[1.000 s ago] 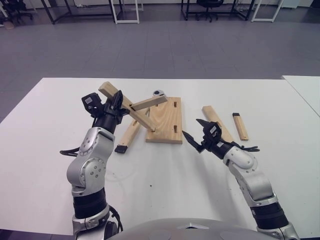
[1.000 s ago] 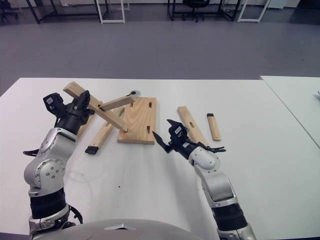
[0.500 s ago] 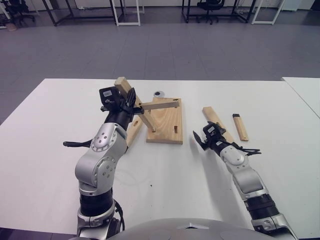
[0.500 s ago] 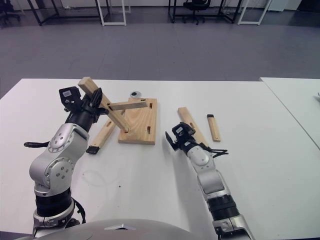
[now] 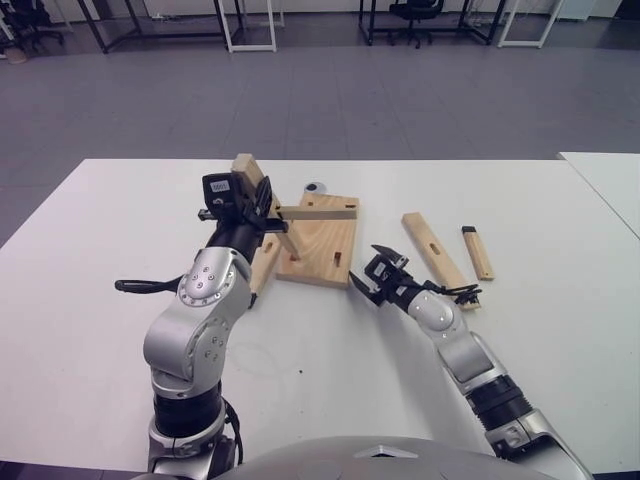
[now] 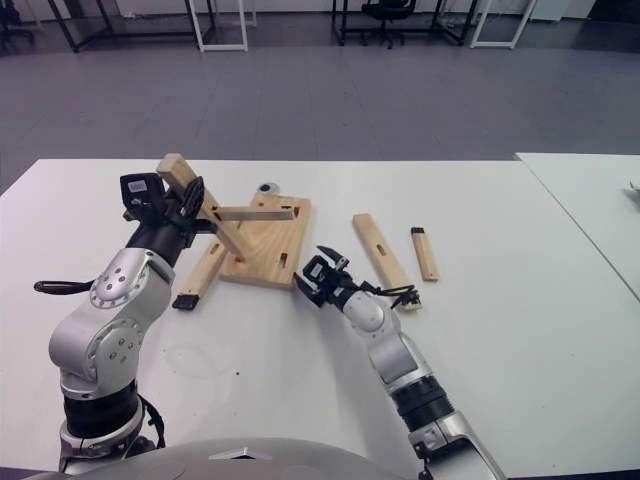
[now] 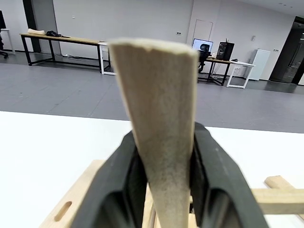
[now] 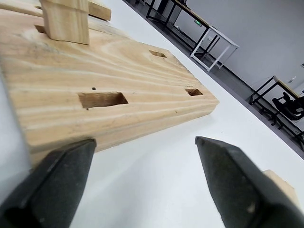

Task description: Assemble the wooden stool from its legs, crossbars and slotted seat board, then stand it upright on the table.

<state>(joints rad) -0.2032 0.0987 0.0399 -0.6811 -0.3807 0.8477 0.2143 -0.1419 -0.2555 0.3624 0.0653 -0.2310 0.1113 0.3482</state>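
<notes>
Seat board [image 5: 320, 246] lies flat on the white table [image 5: 90, 260], slots upward, towards the middle and a little to the robot's left. One leg [image 5: 262, 195] rises tilted from it, its foot standing at a slot near the board's left edge, and a crossbar [image 5: 322, 212] juts level from the leg over the board. The left gripper [image 5: 265, 205] is clamped on this leg high up; from the left wrist, the black fingers [image 7: 121, 180] press both flat faces of the wood, which the head views cannot make out. The right gripper [image 5: 372, 283] sits low at the board's near right corner. From the right wrist its fingers [image 8: 57, 185] are spread wide with nothing between them, one tip just beside the board's edge. That view also brings out four rectangular slots in the board and the leg's square foot at one of them. A second leg [image 5: 263, 268] lies on the table along the board's left side, partly under the left arm, with a black cap at its near end. To the right, well apart from the board, lie a third leg [image 5: 434, 257] with a slot in it and, beside that, a short bar [image 5: 478, 252] with a black far end. A small round object [image 5: 317, 186] sits just beyond the board's far edge.
</notes>
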